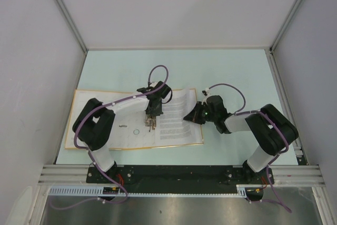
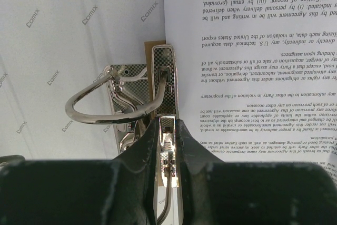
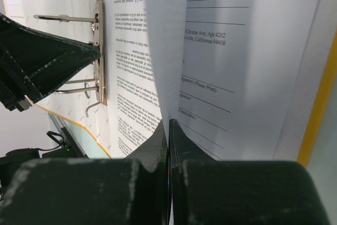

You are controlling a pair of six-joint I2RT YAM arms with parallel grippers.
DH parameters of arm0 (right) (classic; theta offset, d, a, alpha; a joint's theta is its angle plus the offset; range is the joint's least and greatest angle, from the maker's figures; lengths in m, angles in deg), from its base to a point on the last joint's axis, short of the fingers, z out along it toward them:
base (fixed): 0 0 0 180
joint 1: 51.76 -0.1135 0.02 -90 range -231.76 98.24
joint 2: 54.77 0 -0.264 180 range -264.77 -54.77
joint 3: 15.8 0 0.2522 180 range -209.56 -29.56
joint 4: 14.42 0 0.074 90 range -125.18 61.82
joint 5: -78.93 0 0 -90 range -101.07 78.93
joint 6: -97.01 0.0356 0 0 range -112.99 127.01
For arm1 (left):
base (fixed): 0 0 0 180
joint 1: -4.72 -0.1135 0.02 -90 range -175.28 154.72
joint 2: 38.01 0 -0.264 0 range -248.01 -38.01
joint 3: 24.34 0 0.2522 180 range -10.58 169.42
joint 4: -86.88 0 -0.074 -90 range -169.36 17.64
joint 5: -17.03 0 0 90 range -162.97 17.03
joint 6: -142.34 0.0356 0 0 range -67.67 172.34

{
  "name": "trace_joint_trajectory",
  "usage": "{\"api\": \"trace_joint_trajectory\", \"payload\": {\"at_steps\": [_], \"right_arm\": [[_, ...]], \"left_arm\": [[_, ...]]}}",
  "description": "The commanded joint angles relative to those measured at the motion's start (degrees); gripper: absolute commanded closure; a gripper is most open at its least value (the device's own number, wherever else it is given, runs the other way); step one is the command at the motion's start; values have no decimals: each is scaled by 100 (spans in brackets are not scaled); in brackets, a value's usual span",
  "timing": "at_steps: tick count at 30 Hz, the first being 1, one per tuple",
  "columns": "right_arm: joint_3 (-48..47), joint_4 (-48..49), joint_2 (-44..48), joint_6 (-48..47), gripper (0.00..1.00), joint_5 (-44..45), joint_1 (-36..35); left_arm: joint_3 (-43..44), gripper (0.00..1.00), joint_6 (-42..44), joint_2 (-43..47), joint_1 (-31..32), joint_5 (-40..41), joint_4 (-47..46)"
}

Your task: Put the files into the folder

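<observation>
Near the worktop's point(image 1: 231, 72) left front corner: one orange-rimmed folder point(image 1: 129, 138), open. My left hand point(image 2: 167, 122) clamps its chrome lever point(image 2: 164, 72); my right hand point(image 3: 168, 127) pinches thin printed files point(image 3: 131, 77).

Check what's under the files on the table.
The open folder: its orange edge shows round the files. Right hand pinches a top sheet's edge, another printed page showing beneath. The folder's inner face under them is covered. Beside them the ring clip is uncovered.

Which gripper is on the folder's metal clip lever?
The left gripper: it pinches the chrome checkered lever of the ring clip. The right gripper pinches the white printed sheets instead.
</observation>
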Motion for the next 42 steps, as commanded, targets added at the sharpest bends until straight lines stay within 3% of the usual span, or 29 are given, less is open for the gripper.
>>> {"api": "trace_joint_trajectory", "payload": {"at_steps": [1, 19, 25, 31, 42], "right_arm": [[-55, 257, 105, 160, 100, 157, -176], [-55, 73, 158, 151, 100, 289, -290], [-55, 29, 201, 90, 100, 306, -299], [-64, 11, 237, 55, 95, 297, -299], [-186, -287, 298, -103, 82, 315, -317]], "left_arm": [[-14, 100, 21, 278, -20, -70, -103], [-102, 100, 30, 58, -20, -70, -244], [-102, 87, 30, 23, -20, -62, -253], [-110, 64, 47, 6, -20, -61, -235], [144, 46, 188, 619, -20, -351, 1]]}}
